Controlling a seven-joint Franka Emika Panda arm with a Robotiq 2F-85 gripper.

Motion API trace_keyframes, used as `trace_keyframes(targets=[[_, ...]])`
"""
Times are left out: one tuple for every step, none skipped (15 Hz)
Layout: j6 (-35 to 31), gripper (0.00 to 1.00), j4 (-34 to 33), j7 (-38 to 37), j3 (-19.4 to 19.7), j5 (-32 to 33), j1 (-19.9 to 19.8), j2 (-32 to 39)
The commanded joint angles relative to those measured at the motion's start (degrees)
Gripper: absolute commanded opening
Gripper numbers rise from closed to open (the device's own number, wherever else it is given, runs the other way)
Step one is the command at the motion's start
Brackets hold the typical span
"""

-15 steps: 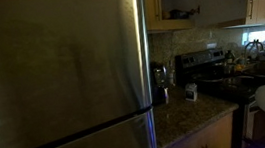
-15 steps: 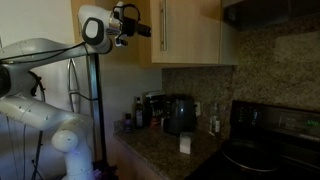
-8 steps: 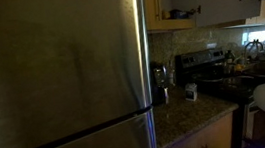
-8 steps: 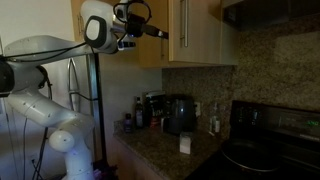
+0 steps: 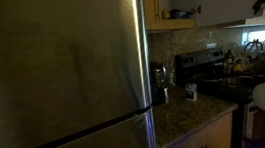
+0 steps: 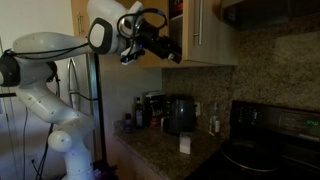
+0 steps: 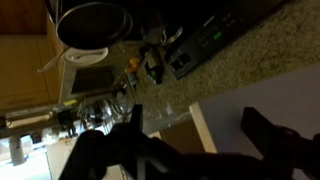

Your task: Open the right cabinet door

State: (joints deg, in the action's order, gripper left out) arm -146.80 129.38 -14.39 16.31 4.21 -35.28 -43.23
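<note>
Air is free below the end effector (image 6: 172, 53) down to the coffee maker (image 6: 179, 114); the right cabinet door (image 6: 216, 34) crowds it.

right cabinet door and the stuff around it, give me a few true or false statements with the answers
1. The gripper is up at wall-cabinet height, close to the right cabinet door. True.
2. The door's handle is a round knob. False: it is a slim vertical bar.
3. The wrist view shows the gripper holding a cup. False: its jaws are apart with nothing between them.
4. The counter is bare. False: a dark appliance and other small items stand on it.
5. A stainless-steel fridge fills the left of an exterior view. True.
</note>
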Motion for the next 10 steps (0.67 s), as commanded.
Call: trace_keyframes(targets=[[9.7,1.0,9.5,-4.2,-4.8,-3.6,1.1,-9.9],[13.3,1.0,10.8,-5.3,-5.8,-5.0,2.4,-12.4],[16.7,1.0,12.2,-6.6,-7.0,-6.6,3.8,-15.0],[20.8,1.0,13.3,-8.4,-8.4,-8.5,5.3,-18.2],[24.6,1.0,14.1,-10.4,-9.7,-10.4,6.9,-21.2],[28.3,1.0,15.0,-12.4,-11.0,-12.3,8.8,-24.2],[23.9,1.0,11.9,-10.5,-9.5,-9.0,7.0,-18.3],[26.5,1.0,12.8,-12.0,-10.6,-10.1,8.3,-21.1],[27.7,1.0,13.4,-13.0,-11.2,-10.5,9.1,-23.3],[28.1,1.0,14.1,-13.2,-11.3,-10.7,9.3,-24.6]])
